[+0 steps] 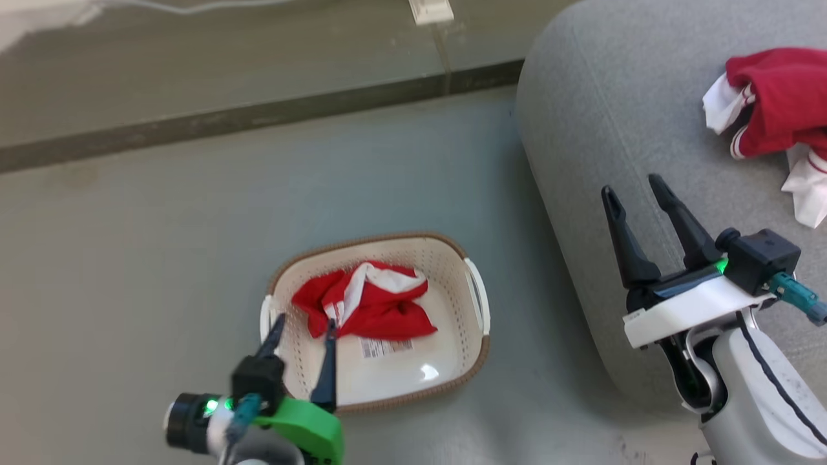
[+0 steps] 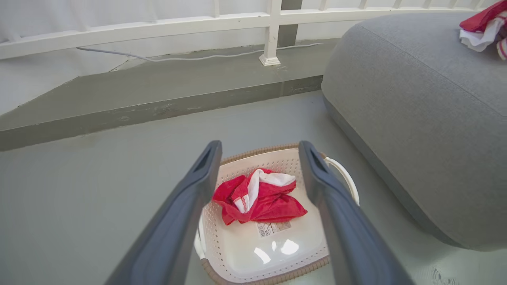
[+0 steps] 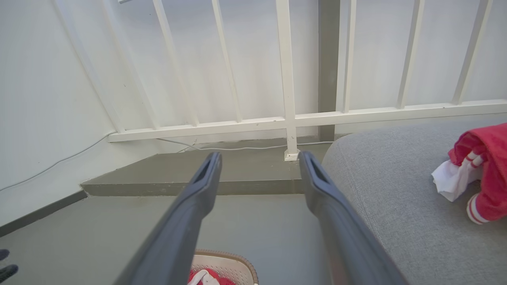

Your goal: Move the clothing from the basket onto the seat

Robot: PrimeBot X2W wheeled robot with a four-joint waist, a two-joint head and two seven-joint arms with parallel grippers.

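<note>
Sticker label [image 1: 386, 347] on basket [image 1: 479, 354] floor: barcode-like print, unreadable. Red-and-white garment [image 1: 378, 310] is bunched toward the basket's far-left corner and covers the label's top edge. Left gripper [image 1: 305, 321] is over the near-left rim, garment just beyond its tips; fingers spread wide, empty. Right gripper [image 1: 631, 185] is wide open and empty over the seat [image 1: 614, 129] edge. Second garment [image 1: 782, 97] lies well apart on the seat, cut off by the frame.

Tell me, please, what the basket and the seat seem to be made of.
The basket: likely cream plastic, its glossy floor showing glare spots, with perforated walls and a brown woven-look rim. The seat: grey fabric upholstery, matte, with visible weave and a seam.
</note>
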